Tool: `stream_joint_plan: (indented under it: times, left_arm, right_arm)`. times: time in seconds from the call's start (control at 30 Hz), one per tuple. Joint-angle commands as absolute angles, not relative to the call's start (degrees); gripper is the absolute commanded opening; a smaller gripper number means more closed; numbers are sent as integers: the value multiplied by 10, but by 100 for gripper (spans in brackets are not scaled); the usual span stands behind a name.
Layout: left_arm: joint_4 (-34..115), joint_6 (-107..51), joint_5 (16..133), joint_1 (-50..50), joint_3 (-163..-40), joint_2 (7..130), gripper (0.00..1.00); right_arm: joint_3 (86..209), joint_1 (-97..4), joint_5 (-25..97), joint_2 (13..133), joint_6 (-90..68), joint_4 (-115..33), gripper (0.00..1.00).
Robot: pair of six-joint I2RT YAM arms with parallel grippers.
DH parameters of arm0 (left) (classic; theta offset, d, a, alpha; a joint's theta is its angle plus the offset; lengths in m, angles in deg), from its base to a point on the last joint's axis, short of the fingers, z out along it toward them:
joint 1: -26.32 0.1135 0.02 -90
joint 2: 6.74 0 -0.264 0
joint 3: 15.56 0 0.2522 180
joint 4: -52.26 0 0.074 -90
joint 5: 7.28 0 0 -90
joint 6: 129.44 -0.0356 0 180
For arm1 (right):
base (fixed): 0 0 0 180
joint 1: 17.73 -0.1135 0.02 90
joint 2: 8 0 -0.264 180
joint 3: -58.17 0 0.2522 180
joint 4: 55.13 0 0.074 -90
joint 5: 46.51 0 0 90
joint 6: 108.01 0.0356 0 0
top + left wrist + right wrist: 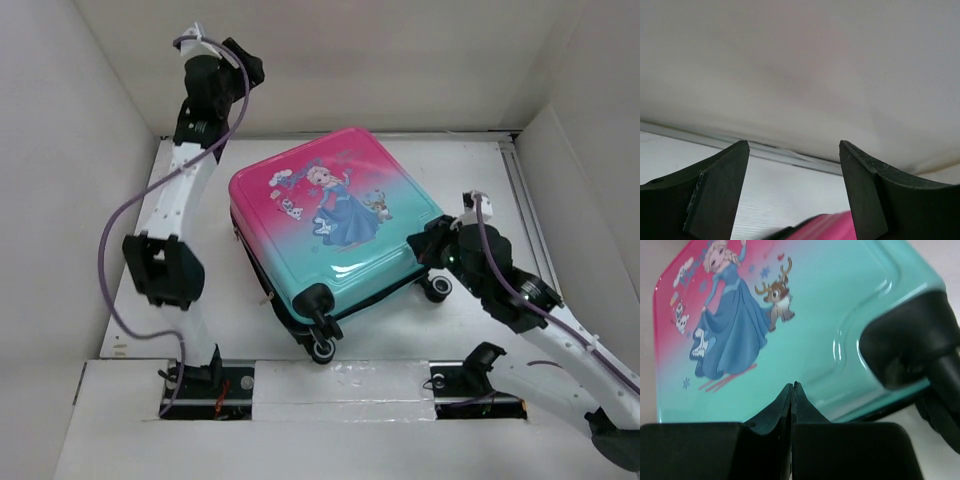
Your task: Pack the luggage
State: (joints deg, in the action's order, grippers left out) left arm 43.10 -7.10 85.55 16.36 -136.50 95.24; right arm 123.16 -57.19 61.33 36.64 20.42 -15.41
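The luggage [330, 215] lies flat on the white table, lid up, pink at the far end and turquoise at the near end, princess print facing up. A dark gap shows along its near right edge. My right gripper [420, 243] is shut and empty, its tips at the turquoise shell's right edge; in the right wrist view the gripper [792, 386] rests just over the shell [790, 315]. My left gripper [245, 65] is open and empty, raised high at the back left. In the left wrist view it [794, 145] faces the back wall, with a pink corner of the luggage [825, 227] below.
Two black wheels [322, 350] [438, 288] stick out at the luggage's near end; one wheel housing [910, 347] is close to my right gripper. White walls enclose the table at the back and both sides. A metal rail [522, 200] runs along the right side.
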Motion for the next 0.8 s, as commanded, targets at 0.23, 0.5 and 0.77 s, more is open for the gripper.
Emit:
stream_joint_plan:
  times: [0.23, 0.5, 0.77]
  left_arm:
    - [234, -135, 698, 253, -1495, 1142, 66]
    - [355, -98, 631, 242, -1267, 1094, 65]
    - [620, 24, 691, 223, -865, 911, 62]
  right_arm:
    - [1190, -666, 669, 351, 316, -27, 0]
    - [1193, -658, 691, 489, 255, -156, 0]
    - [1340, -535, 545, 732, 156, -357, 0]
